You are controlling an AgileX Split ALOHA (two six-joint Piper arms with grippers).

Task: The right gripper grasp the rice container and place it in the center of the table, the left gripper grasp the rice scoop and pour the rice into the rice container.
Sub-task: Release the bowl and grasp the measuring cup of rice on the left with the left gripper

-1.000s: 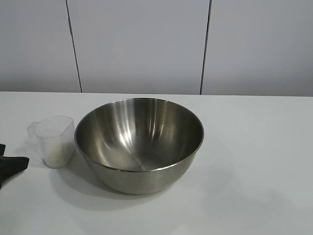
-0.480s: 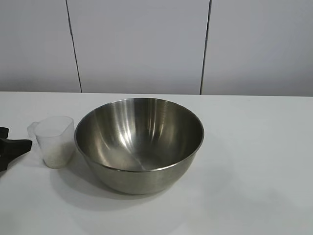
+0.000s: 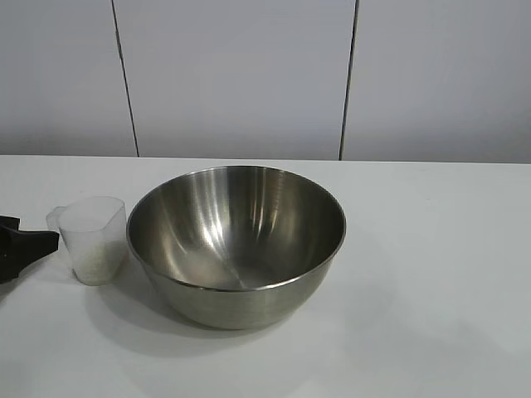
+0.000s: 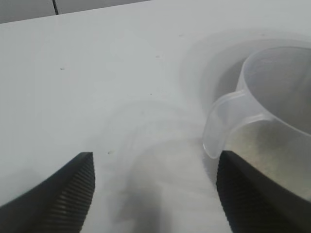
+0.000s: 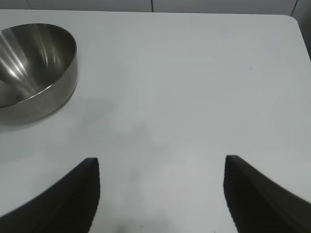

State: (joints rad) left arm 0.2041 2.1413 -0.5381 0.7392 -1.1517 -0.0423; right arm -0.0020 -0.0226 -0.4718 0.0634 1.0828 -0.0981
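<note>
The rice container [image 3: 236, 245], a big shiny steel bowl, stands at the middle of the white table [image 3: 431, 274] and is empty inside. Just left of it stands the rice scoop [image 3: 93, 239], a translucent cup with rice [image 3: 98, 264] in its lower part. My left gripper [image 3: 29, 245] comes in from the left edge, open, a short way from the scoop's handle tab. In the left wrist view the scoop [image 4: 277, 111] sits ahead of one fingertip, off to the side of the open left gripper [image 4: 155, 154]. My right gripper [image 5: 160, 159] hangs open over bare table, the bowl [image 5: 34, 68] well away.
Behind the table's far edge is a grey panelled wall [image 3: 241, 75]. The tabletop right of the bowl is bare, out to a rounded corner [image 5: 294, 22]. The right arm does not show in the exterior view.
My left gripper has crept in from the left edge toward the scoop and risen a little. Bowl, scoop and right gripper have not moved.
</note>
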